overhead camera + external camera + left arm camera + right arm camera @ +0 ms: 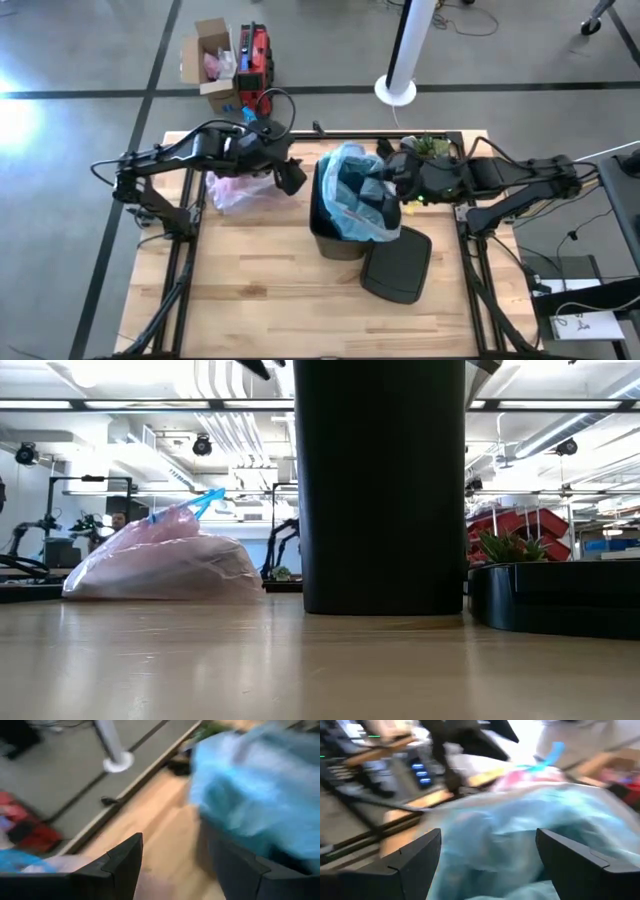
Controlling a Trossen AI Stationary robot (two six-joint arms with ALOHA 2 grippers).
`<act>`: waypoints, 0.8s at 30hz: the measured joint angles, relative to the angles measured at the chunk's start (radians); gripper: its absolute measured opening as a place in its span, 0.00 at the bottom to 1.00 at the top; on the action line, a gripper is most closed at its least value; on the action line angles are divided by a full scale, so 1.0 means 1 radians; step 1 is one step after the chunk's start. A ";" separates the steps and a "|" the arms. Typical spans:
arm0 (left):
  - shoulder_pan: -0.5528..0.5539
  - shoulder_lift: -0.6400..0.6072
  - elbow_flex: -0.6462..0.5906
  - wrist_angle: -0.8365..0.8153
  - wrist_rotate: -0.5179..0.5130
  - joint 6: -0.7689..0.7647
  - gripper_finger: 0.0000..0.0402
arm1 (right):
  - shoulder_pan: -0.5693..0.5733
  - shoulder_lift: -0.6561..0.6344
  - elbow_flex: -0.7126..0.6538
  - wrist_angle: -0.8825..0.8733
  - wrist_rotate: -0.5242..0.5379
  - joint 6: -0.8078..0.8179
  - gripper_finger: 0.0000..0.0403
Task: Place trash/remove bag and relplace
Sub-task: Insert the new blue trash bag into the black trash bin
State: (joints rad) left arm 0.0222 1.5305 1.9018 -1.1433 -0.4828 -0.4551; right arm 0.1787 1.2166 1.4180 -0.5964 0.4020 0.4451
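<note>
- Nearest the low camera, bare bench (300, 670) wood.
- Pink bag (240, 188), tied full with blue ties, lies left on the bench.
- Left gripper (291, 178), fingers parted and empty, hovers beside the bin (335, 243).
- Crinkly blue bag (355, 195) drapes over the bin rim.
- Right gripper (396, 183), spread wide, sits at it.

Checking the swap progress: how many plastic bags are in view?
2: the pink bag lies tied on the table left of the bin; the blue bag sits in the bin's mouth. Others may be hidden.

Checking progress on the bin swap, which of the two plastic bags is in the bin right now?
The light blue bag, draped over the black bin; the pink bag lies tied on the table.
</note>
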 joint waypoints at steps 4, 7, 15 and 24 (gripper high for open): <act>-0.027 0.005 -0.001 0.251 0.110 0.017 0.54 | -0.009 0.031 0.000 -0.025 0.073 0.025 0.74; -0.037 0.037 -0.003 0.412 0.120 0.025 0.55 | -0.009 0.060 -0.002 -0.028 0.071 0.024 0.72; -0.014 0.183 0.020 0.394 0.146 0.002 0.55 | -0.004 0.074 -0.002 -0.053 0.069 0.087 0.69; -0.006 0.186 0.106 0.114 0.100 -0.025 0.55 | 0.033 0.037 -0.001 -0.182 0.067 0.087 0.70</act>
State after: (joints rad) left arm 0.0163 1.7169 2.0078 -1.0289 -0.3832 -0.4806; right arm 0.2119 1.2541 1.4166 -0.7788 0.4686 0.5320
